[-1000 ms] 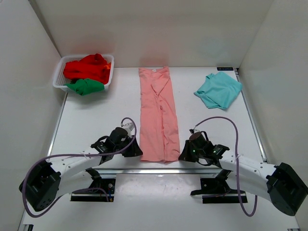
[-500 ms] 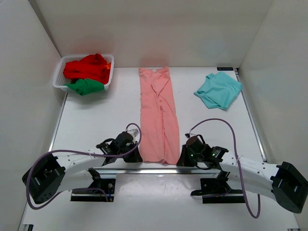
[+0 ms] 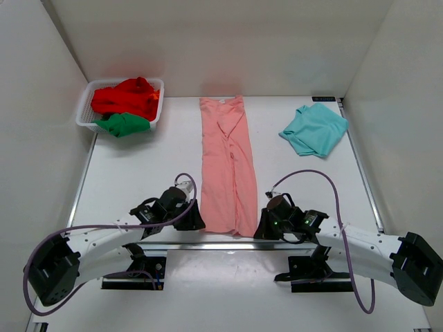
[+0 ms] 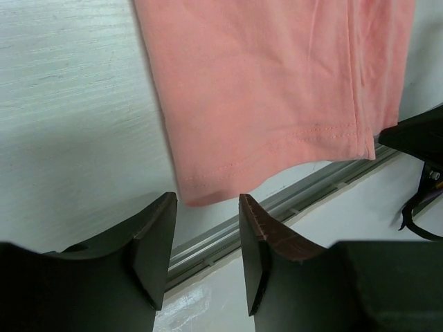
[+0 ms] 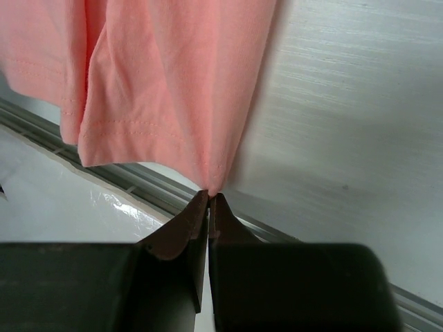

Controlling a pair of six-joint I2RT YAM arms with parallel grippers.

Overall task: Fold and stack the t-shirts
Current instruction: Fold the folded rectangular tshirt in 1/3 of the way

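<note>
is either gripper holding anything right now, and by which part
The right gripper pinches the pink shirt by its near hem corner. The left gripper is open, holding nothing.

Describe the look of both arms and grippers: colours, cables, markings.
The left arm and right arm have white link shells, black joints and bases. A purple cable loops along each to the wrist. The left gripper and right gripper have dark wedge-shaped fingers. Green lights glow near the right wrist. No readable lettering.
</note>
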